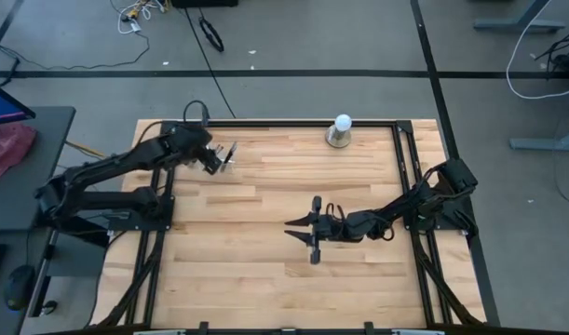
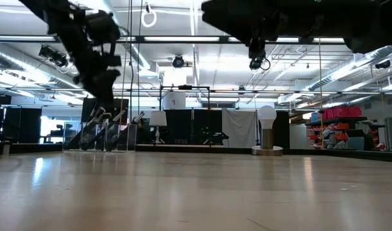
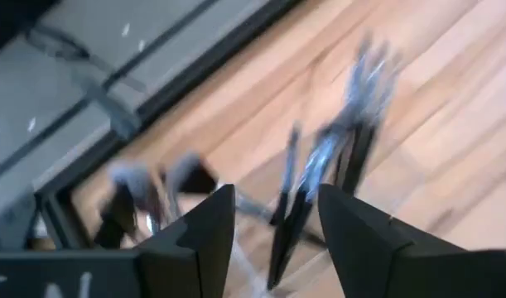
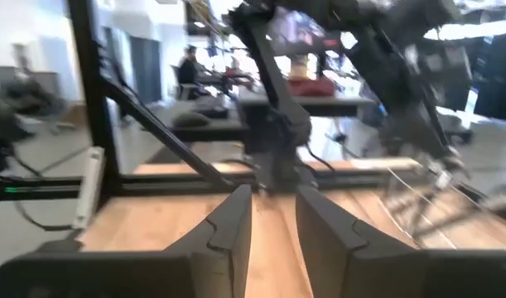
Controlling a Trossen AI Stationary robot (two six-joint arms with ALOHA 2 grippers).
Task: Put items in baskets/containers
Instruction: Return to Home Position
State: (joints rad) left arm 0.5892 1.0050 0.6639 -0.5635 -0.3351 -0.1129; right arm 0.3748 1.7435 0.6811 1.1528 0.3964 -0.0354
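**Brushes in the holder, arms left to park**

Nearest, at the centre of the high view, the right gripper [image 1: 294, 228] hovers over the light wooden plank table [image 1: 265, 288], its dark fingers slightly apart and empty. Farther back, upper left, the left gripper [image 1: 219, 160] hangs just above the small clear-plastic compartmented holder [image 2: 99, 137], fingers spread and gripping nothing. The thin black-handled makeup brushes with silvery ferrules [image 2: 107, 123] stand in that holder, and I see none loose on the wood. Beyond sits the white ball on a grey round base [image 1: 341, 124]. Sorting looks finished; only parking both arms seems left.
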